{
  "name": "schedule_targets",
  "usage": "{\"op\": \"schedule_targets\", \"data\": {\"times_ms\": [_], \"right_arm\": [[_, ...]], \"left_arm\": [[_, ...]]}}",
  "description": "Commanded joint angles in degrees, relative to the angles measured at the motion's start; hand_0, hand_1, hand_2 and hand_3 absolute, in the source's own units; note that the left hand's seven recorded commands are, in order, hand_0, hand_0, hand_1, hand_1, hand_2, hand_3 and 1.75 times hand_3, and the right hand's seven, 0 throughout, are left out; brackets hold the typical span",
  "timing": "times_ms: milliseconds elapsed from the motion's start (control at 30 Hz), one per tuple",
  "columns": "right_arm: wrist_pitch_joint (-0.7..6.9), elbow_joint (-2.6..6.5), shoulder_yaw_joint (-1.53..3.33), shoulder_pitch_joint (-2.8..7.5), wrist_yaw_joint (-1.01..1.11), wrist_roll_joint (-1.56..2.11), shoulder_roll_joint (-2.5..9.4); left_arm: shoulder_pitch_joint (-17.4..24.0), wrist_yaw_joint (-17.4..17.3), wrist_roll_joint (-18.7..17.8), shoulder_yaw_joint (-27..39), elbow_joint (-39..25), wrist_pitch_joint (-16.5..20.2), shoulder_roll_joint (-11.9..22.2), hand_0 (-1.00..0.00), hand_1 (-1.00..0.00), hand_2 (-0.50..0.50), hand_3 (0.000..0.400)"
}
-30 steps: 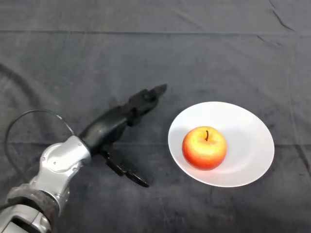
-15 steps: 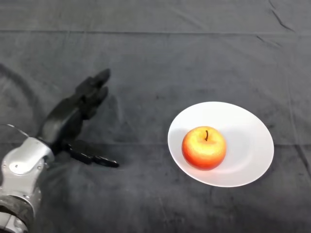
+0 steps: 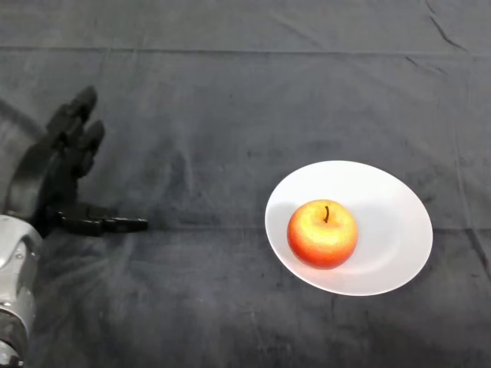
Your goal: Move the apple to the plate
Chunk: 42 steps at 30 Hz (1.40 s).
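A red and yellow apple (image 3: 323, 233) with a dark stem sits upright on the white plate (image 3: 391, 207), slightly left of the plate's middle. My left hand (image 3: 47, 178) is far to the left, near the view's edge, well apart from the plate. The hand is open, with its fingers (image 3: 77, 126) stretched toward the back and the thumb (image 3: 103, 225) pointing right. Nothing is in the hand.
The dark cloth (image 3: 230, 92) covers the whole table, with shallow creases across it and a fold line running along the back.
My left hand has drawn back to the left, away from the plate, staying open. The apple and the plate have not moved.
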Motion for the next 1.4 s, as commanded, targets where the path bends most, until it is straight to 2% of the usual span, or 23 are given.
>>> {"op": "schedule_targets", "data": {"times_ms": [33,933,1400], "right_arm": [[-0.55,-0.01,0.0,-0.63,0.02,0.35,-1.41],[-0.54,-0.01,0.0,-0.64,0.01,0.35,-1.42],[-0.54,0.04,-0.02,-0.65,0.03,0.36,-1.44]], "left_arm": [[2.3,1.0,-1.4,1.9,2.1,1.1,4.1,0.0,0.0,0.0,0.0],[4.0,7.5,-7.3,17.7,3.4,7.1,8.6,0.0,0.0,0.0,0.0],[3.6,11.2,-12.7,26.8,4.0,11.3,8.5,0.0,0.0,0.0,0.0]]}}
